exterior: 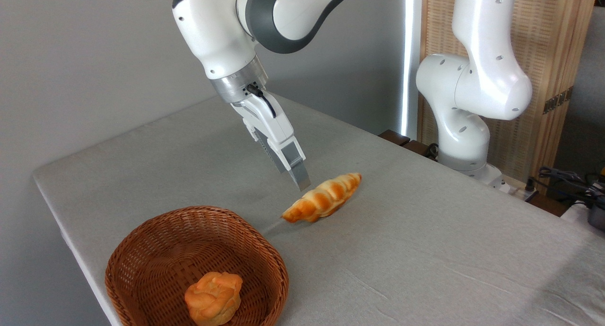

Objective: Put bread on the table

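Nearest me the basket (142, 250) holds only a small bun (213, 297). Beyond its far rim the bread (324, 198) lies on the table (425, 250), long axis running up-right away from the basket. My gripper (301, 179) hangs left of the bread's middle, holding nothing; whether its jaws are parted I cannot tell.

One twisted loaf (324, 198), one knotted bun (213, 297), one wicker basket (142, 241), one table (425, 250)
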Action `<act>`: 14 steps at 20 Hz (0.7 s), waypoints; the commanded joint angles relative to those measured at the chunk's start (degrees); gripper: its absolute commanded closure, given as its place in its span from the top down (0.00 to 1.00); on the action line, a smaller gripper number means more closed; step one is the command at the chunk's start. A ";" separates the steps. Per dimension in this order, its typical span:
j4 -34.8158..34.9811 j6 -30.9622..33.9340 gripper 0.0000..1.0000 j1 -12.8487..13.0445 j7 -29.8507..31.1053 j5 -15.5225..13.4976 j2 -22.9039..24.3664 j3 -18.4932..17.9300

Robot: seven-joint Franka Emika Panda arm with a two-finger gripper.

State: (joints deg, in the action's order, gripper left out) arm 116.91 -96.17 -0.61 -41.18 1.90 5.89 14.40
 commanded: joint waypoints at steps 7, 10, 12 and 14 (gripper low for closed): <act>-3.95 -6.93 1.00 -0.27 2.33 -12.62 -0.09 -4.03; -9.84 -5.53 1.00 -0.27 2.60 -12.36 -0.17 -5.87; -13.88 -3.34 1.00 -0.44 2.69 -12.27 -0.52 -6.66; -19.50 1.31 1.00 -0.44 2.60 -12.18 -2.27 -8.42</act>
State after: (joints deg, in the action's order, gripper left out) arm 105.51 -101.17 -1.28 -39.33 -9.65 6.05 8.35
